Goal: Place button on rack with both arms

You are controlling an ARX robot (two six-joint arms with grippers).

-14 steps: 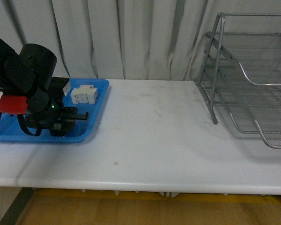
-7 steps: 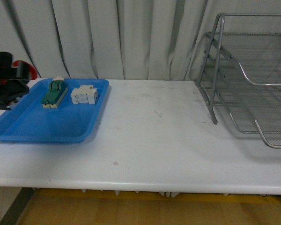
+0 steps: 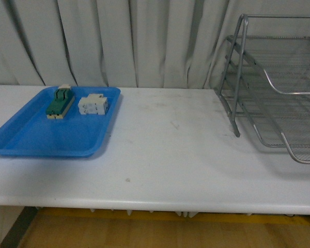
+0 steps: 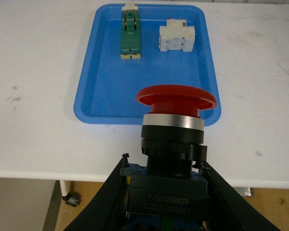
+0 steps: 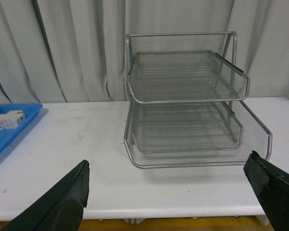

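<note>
— Since a second ago, your left arm has gone from the front view; it hung over the blue tray (image 3: 51,135) then, and half a second ago only its red-capped load showed at the left edge.

— So where is the button (image 4: 176,118) now?

— You have it in the left gripper (image 4: 164,168), both fingers pressed against its dark body, red mushroom cap pointing away from the wrist, silver ring below the cap. It is held in the air out past the table's (image 3: 170,160) front edge, with the tray's near edge showing just beyond the cap.

— Any writing on it?

— You can read "YJ20250623" on the body. A smaller line under it is too blurred to make out.

— And the tray?

— A green-and-cream switch (image 3: 59,101) and a white breaker (image 3: 93,105) lie side by side at its far end, apart from each other.

— The right side?

— Your right gripper (image 5: 168,161) is spread wide and holds nothing. It faces the rack (image 5: 183,91), which stands on the table's right end before the curtain (image 3: 119,41). No writing shows on the rack.
</note>
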